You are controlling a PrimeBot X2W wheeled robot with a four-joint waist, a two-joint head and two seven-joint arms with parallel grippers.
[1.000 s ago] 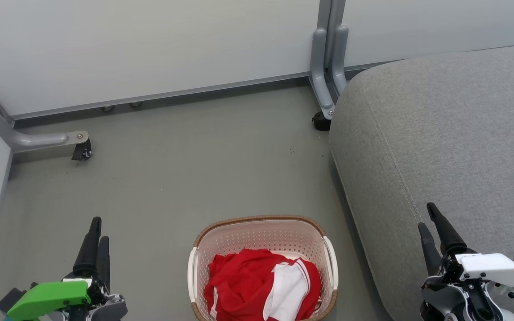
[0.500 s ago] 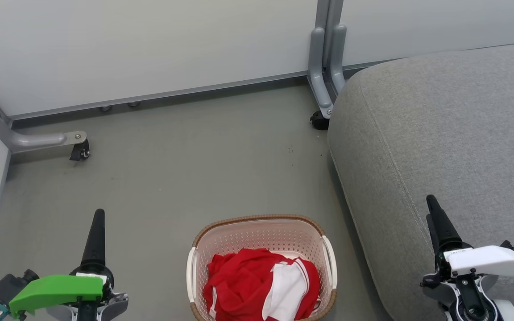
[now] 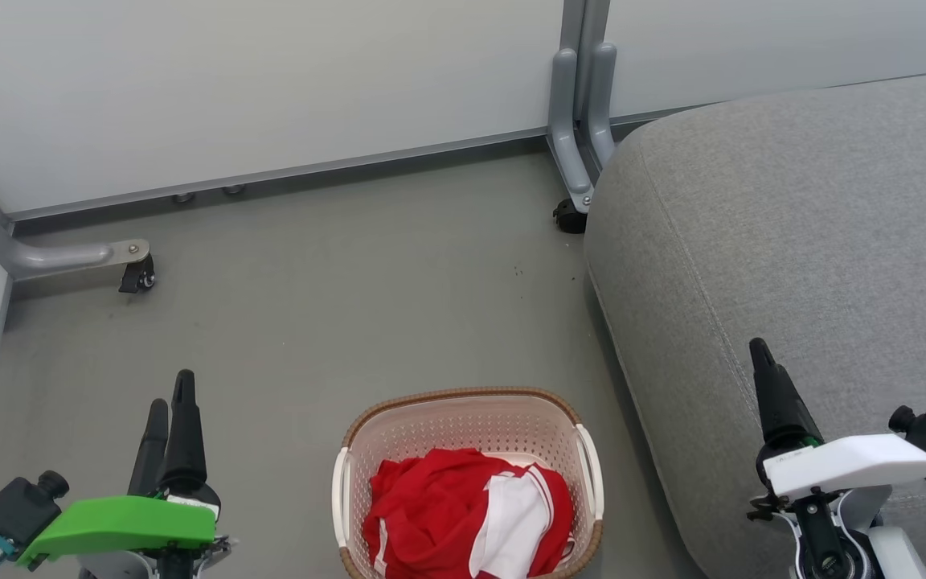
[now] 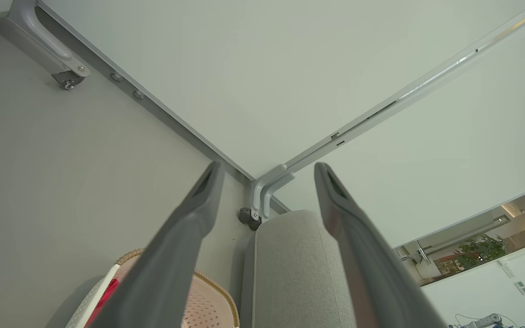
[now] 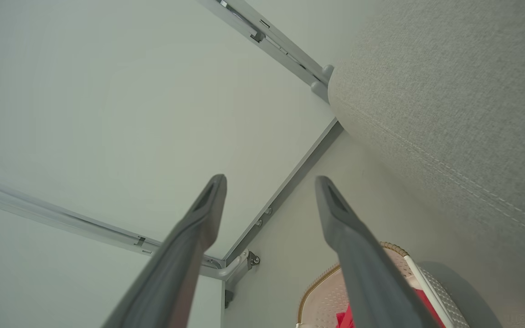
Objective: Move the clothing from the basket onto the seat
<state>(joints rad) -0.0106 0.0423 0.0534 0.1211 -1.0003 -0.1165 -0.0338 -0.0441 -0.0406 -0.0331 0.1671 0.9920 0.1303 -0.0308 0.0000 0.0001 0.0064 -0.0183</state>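
Overhead first, from the head view. Shows the basket (image 3: 463, 396) on the floor (image 3: 310, 305) at bottom centre, with the clothing (image 3: 431, 515) heaped red and white inside, below the rim. Places the seat (image 3: 792, 225) just right of the basket, parted from it by a narrow strip of floor. Finds the left gripper (image 3: 172, 390) low left over bare floor and the right gripper (image 3: 760, 354) low right, seen against the seat. Puts both well apart from the basket, holding nothing.

Next, the left wrist view. Confirms the left gripper (image 4: 268, 168) with fingers spread wide and nothing between them. Catches the basket and a sliver of red at the lower left, with the seat beyond.

Last, the right wrist view. Confirms the right gripper (image 5: 270, 181) likewise parted and empty. Sets the seat at upper right, and a basket corner with red cloth at the bottom.

Step in hand, by judgement: reach into the basket for a first garment, none yet moved.
- Keep the fingers parted until inside the rim.
- Come down from above, over the middle of the heap.
- Pinch a thick fold rather than a loose edge, to prevent slipping.
- Lift straight up until clear of the rim before swinging toward the seat; otherwise expect to drag or tip the basket.
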